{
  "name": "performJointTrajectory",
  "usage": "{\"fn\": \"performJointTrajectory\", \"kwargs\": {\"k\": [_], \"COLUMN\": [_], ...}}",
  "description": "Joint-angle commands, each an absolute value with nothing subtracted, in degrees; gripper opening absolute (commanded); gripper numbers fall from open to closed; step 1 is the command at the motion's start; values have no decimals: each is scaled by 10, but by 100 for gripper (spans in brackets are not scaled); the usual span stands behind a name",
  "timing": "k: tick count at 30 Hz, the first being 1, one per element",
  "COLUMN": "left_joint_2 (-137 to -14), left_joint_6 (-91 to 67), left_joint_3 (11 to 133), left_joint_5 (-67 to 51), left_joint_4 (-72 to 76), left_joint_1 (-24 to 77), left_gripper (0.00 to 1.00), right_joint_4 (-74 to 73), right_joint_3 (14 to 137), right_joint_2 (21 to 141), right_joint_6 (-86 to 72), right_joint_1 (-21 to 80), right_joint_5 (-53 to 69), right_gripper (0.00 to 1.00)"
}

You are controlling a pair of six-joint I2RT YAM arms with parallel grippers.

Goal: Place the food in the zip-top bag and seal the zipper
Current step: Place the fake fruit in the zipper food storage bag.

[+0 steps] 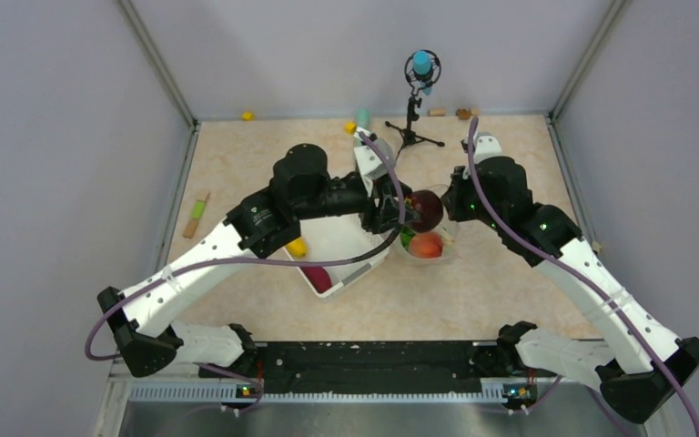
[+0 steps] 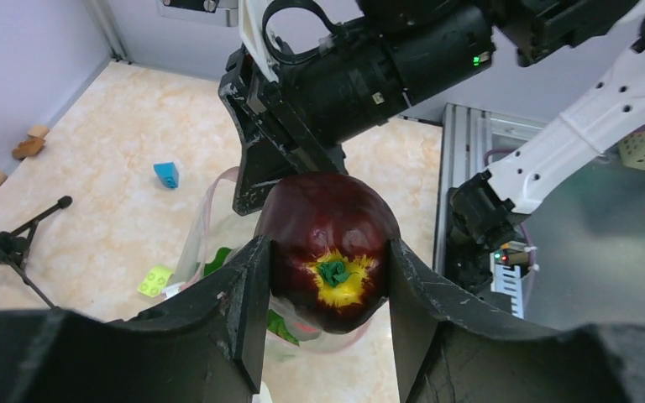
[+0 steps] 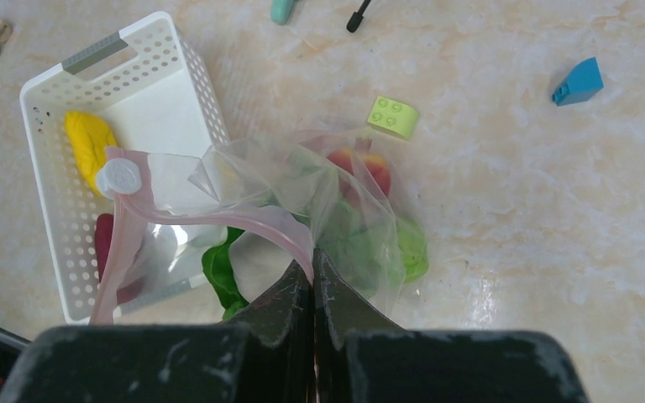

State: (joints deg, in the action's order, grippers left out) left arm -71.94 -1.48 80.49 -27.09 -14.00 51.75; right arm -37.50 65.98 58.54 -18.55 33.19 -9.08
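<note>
Left tool [image 2: 326,252] holds maroon apple [image 2: 327,210], seemingly over bag [image 3: 344,210].

Your 2 arms share 1 build: the left arm [image 1: 259,218] and the right arm [image 1: 592,264] each have white shells on the long links and bulky matte-black housings at joints and wrists. A purple cable [image 1: 264,263] loops loosely along each. Small green lights [image 2: 476,60] glow on the black housings, and rows of small dark screw holes [image 2: 554,164] dot the white shells. Your jaws are black wedges, scuffed with pale marks.
</note>
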Motion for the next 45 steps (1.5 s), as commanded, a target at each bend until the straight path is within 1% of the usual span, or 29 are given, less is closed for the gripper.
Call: {"fn": "performJointTrajectory", "kwargs": {"k": [1,12,17,21,24,28,34,41,42,43,45], "left_joint_2": [-763,-855,-893,-928,-955,-978,-980,-977,-974,-970,-959], "left_joint_6": [22,45,36,35,32,14,-24,-65,-68,-71,-77], "left_joint_3": [841,881,898,931,959,967,936,909,905,902,902], "left_joint_5": [-190,65,146,183,195,203,133,52,43,39,31], "left_joint_4": [-158,-208,-226,-250,-269,-262,-229,-227,-228,-228,-230], "left_joint_1": [542,573,577,579,580,579,580,580,579,580,579], "left_gripper": [0,0,0,0,0,0,0,0,4,11,28], "right_joint_4": [-350,-345,-326,-310,-304,-291,-291,-290,-290,-290,-288], "right_joint_3": [658,655,649,645,650,660,677,669,667,665,659], "right_joint_2": [569,552,531,517,508,493,487,484,486,489,497], "right_joint_6": [-188,-197,-203,-213,-223,-239,-263,-271,-269,-266,-258], "right_joint_1": [324,324,325,324,325,324,325,324,325,324,324], "right_joint_5": [-83,-86,-67,-59,-54,-70,-107,-129,-131,-132,-137], "right_gripper": [0,0,0,0,0,0,0,0,0,0,0]}}
